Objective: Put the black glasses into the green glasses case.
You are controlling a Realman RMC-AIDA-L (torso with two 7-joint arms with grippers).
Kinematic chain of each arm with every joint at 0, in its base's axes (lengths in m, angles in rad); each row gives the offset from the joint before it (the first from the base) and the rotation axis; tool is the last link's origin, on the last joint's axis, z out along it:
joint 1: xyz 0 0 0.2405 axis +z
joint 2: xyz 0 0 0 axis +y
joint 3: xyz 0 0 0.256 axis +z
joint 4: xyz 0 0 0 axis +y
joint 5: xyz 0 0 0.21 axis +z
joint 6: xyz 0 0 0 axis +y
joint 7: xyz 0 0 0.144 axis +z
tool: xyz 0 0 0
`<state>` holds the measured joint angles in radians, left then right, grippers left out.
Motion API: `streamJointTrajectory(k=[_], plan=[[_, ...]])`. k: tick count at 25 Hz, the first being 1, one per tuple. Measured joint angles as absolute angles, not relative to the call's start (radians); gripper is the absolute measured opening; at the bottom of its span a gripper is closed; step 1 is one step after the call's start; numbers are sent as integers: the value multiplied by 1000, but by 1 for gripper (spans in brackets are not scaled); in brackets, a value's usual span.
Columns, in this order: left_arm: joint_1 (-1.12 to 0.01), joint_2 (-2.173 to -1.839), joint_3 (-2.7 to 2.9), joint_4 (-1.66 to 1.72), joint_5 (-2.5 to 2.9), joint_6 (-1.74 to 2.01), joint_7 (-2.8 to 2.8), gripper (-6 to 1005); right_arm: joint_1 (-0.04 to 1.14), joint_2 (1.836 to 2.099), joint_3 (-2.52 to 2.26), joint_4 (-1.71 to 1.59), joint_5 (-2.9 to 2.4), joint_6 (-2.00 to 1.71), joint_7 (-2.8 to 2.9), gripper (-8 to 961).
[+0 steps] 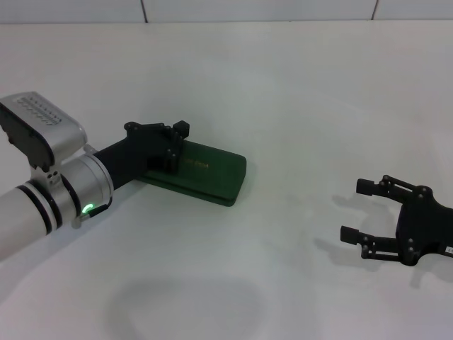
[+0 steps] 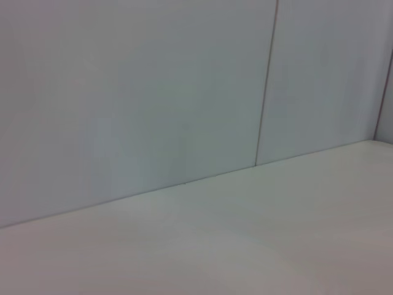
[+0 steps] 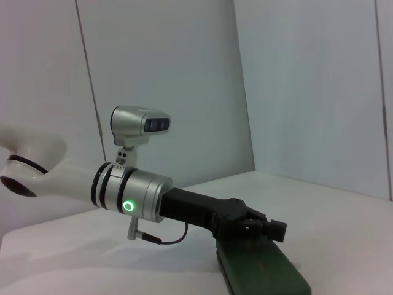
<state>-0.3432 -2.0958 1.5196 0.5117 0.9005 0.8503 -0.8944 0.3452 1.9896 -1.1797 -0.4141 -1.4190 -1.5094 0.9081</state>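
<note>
The green glasses case (image 1: 210, 175) lies shut on the white table, left of centre, gold lettering up. My left gripper (image 1: 177, 145) is low over the case's left end, its fingers shut, holding nothing. The right wrist view shows the same: the left gripper (image 3: 265, 228) just above the case (image 3: 264, 273). My right gripper (image 1: 354, 210) is open and empty, low over the table at the right, well away from the case. The black glasses are out of view in every frame.
The white table (image 1: 283, 92) runs back to a pale panelled wall (image 2: 153, 92). The left wrist view shows only the wall and bare tabletop.
</note>
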Motion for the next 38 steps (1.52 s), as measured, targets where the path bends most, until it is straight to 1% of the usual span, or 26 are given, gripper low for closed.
streamJointTrajectory(k=[5, 8, 10, 15, 17, 19, 23, 26, 30, 32, 34, 38], plan=[[-343, -2091, 1499, 529, 899, 913, -918, 133, 345, 1990, -1180, -414, -1419, -1509, 908, 871], [-343, -2080, 1468, 543, 906, 998, -977, 136, 344, 1990, -1179, -414, -1419, -1509, 908, 871], [-343, -2065, 1463, 555, 916, 1036, -1033, 138, 344, 1990, -1176, -414, -1419, -1511, 908, 871], [-360, -2003, 1458, 588, 1025, 1065, -1247, 143, 344, 1989, -1174, -414, -1419, -1514, 909, 871], [-373, -1991, 1435, 586, 1078, 1062, -1305, 145, 346, 1989, -1176, -414, -1419, -1511, 909, 871], [-377, -1988, 1401, 584, 1125, 1062, -1338, 147, 348, 1988, -1177, -414, -1419, -1509, 909, 871], [-370, -1996, 1341, 601, 1188, 1068, -1348, 151, 350, 1985, -1173, -415, -1419, -1508, 910, 871], [-367, -1990, 1333, 605, 1199, 1096, -1345, 216, 358, 1982, -1172, -419, -1418, -1506, 910, 871], [-366, -1960, 1333, 612, 1207, 1221, -1321, 303, 382, 1975, -1150, -427, -1415, -1501, 942, 871], [-363, -1945, 1332, 625, 1230, 1295, -1304, 346, 398, 1966, -1133, -428, -1417, -1501, 961, 871], [-349, -1938, 1322, 660, 1292, 1382, -1281, 403, 409, 1953, -1133, -434, -1417, -1509, 964, 871], [-306, -1944, 1272, 714, 1395, 1456, -1257, 545, 414, 1933, -1142, -465, -1444, -1536, 964, 871]])
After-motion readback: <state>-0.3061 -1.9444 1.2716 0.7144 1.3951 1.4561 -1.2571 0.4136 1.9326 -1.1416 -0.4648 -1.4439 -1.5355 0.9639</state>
